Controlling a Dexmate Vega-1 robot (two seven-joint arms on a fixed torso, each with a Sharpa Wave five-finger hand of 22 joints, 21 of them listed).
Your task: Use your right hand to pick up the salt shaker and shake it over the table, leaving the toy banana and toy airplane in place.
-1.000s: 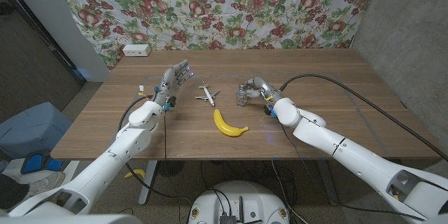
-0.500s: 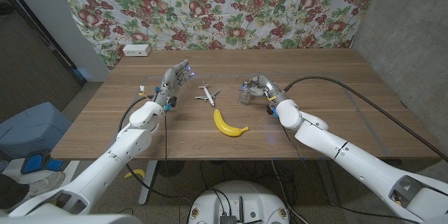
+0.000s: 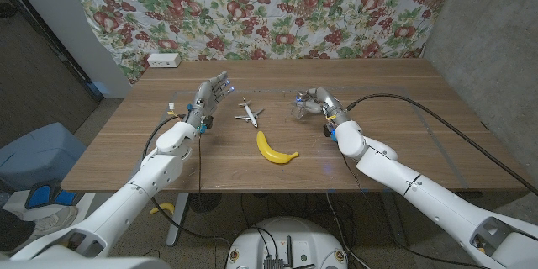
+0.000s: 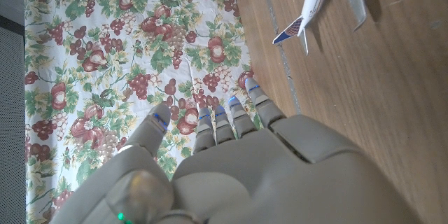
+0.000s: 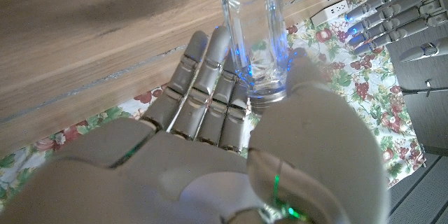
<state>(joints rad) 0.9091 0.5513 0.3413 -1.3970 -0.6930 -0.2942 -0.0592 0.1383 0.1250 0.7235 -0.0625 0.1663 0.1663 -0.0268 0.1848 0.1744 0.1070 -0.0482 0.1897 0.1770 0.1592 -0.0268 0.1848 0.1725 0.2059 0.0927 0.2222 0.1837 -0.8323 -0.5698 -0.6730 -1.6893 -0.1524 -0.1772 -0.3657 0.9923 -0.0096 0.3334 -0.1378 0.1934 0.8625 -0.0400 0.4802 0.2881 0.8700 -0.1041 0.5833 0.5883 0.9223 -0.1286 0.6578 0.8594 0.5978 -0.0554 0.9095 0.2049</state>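
Fingers (image 5: pixel 210 87) wrapped round the clear glass salt shaker (image 5: pixel 256 38) with the thumb pressing its other side, so the right hand (image 3: pixel 314 101) grips it firmly (metal cap toward the palm) over the wooden table (image 3: pixel 403 101); just beside it lies the toy airplane (image 3: pixel 248 114), and the toy banana (image 3: pixel 274 149) rests nearer the front edge; the left hand (image 3: pixel 210 97) stands beside the plane, fingers spread, holding nothing; floral cloth (image 3: pixel 277 8) behind.
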